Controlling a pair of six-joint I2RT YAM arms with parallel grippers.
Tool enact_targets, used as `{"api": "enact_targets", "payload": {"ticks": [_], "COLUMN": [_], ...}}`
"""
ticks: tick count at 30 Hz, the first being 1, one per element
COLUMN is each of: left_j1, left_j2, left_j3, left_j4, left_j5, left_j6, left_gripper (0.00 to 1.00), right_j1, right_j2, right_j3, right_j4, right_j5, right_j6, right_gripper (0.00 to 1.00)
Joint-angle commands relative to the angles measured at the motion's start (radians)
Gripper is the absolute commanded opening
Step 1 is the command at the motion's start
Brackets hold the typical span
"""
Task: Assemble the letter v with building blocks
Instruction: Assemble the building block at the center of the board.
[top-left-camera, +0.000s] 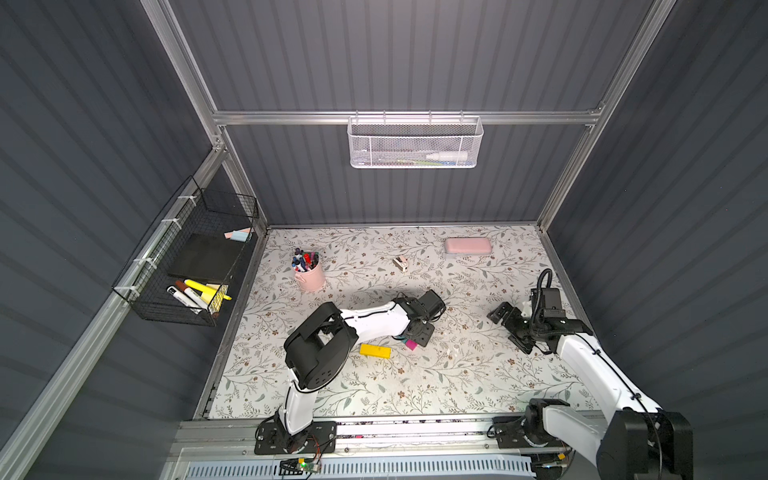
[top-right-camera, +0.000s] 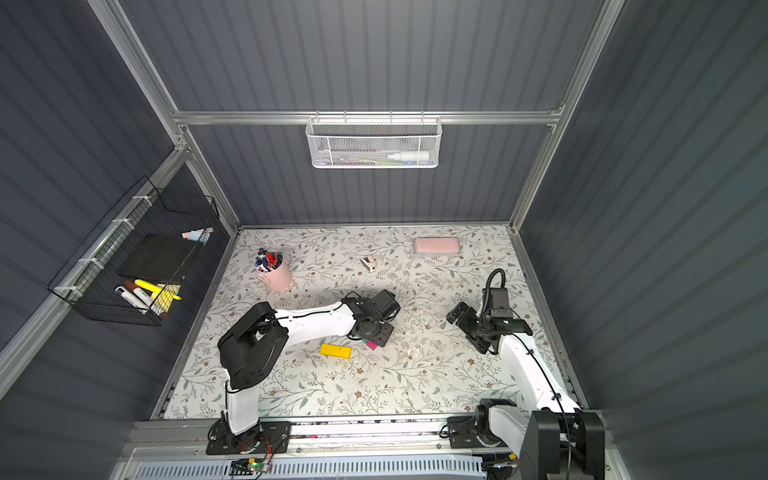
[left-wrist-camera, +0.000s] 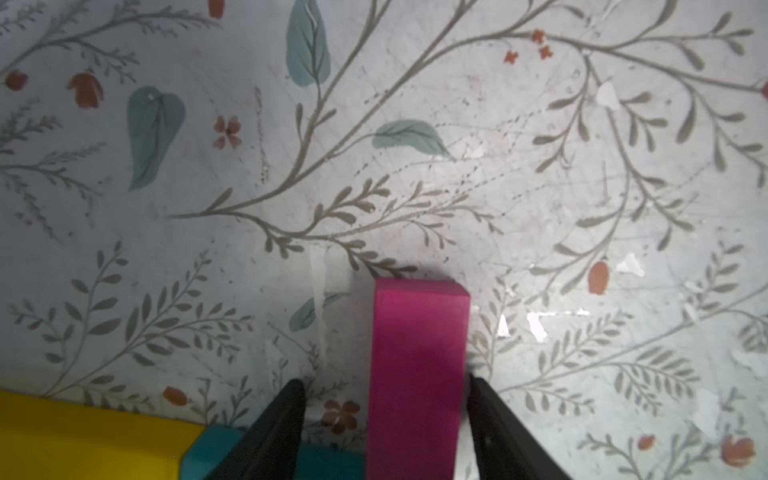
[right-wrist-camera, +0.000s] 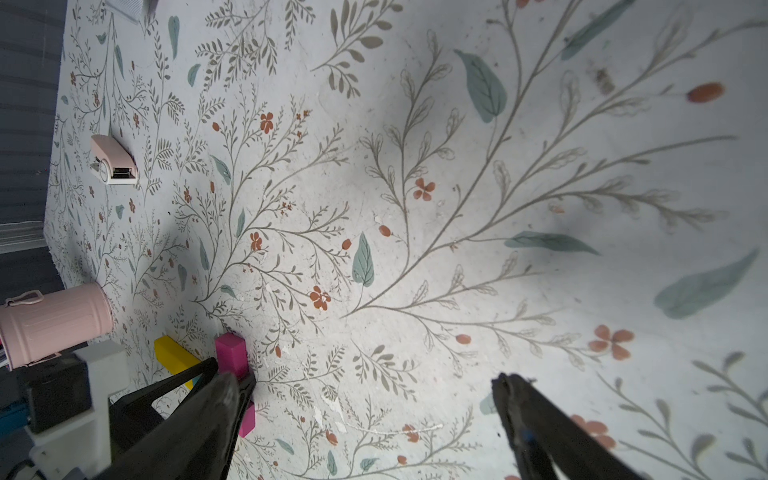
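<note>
In both top views the left gripper (top-left-camera: 419, 334) hangs low over the middle of the floral-patterned tabletop (top-left-camera: 457, 374) and hides most of what lies under it. Only a yellow rectangular plastic brick (top-left-camera: 375, 350), flat on the table just beside it, the end of a long magenta plastic brick (top-left-camera: 410, 344) and a bit of a teal one show.

The left wrist view gives the rest. The magenta brick lies flat between the two black fingers (left-wrist-camera: 286, 419). One finger is right at its side and the other stands clear with bare table between, so the jaws are parted and clamp nothing. This view shows the teal plastic brick (left-wrist-camera: 208, 449) set end to end against the yellow one and reaching across to the magenta brick's side, crosswise to it.

The right gripper (top-left-camera: 510, 328) hovers well apart, toward the table's right side. Its wrist view shows its jaws spread wide around nothing. Farther off in that view are the magenta and yellow bricks and a pink metal pail (right-wrist-camera: 54, 322).
</note>
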Motion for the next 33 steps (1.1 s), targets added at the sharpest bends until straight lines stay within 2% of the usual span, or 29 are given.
{"api": "enact_targets", "payload": {"ticks": [1,4,9,16,21,24,27,33], "left_j1": [0.003,0.003,0.003,0.067,0.278,0.431,0.548,0.660], "left_j2": [0.002,0.004,-0.035,-0.172,-0.375,-0.491,-0.563,-0.649], "left_j3": [-0.004,0.039,0.147,0.237,0.124,0.022,-0.045,-0.129], "left_j4": [-0.090,-0.095,-0.088,-0.043,0.037,0.063,0.063,0.054], "left_j5": [-0.015,-0.019,-0.067,-0.177,-0.184,-0.135,-0.094,-0.095], "left_j6": [0.007,0.019,0.021,0.026,-0.035,-0.074,-0.089,-0.113], "left_gripper": [0.68,0.74,0.98,0.99,1.00,0.99,0.99,1.00], "right_j1": [0.008,0.011,0.068,0.294,0.536,0.628,0.643,0.645], "right_j2": [-0.002,-0.001,0.006,0.062,0.194,0.284,0.372,0.498], "right_j3": [0.009,0.014,0.066,0.218,0.389,0.467,0.509,0.507], "right_j4": [-0.010,-0.013,-0.037,-0.078,-0.127,-0.141,-0.124,0.010], "right_j5": [0.009,0.005,0.036,0.154,0.243,0.252,0.141,-0.052], "right_j6": [0.012,0.001,-0.059,-0.182,-0.334,-0.393,-0.382,-0.327], "right_gripper": [0.99,0.99,0.99,0.99,0.99,0.99,0.99,0.99]}}
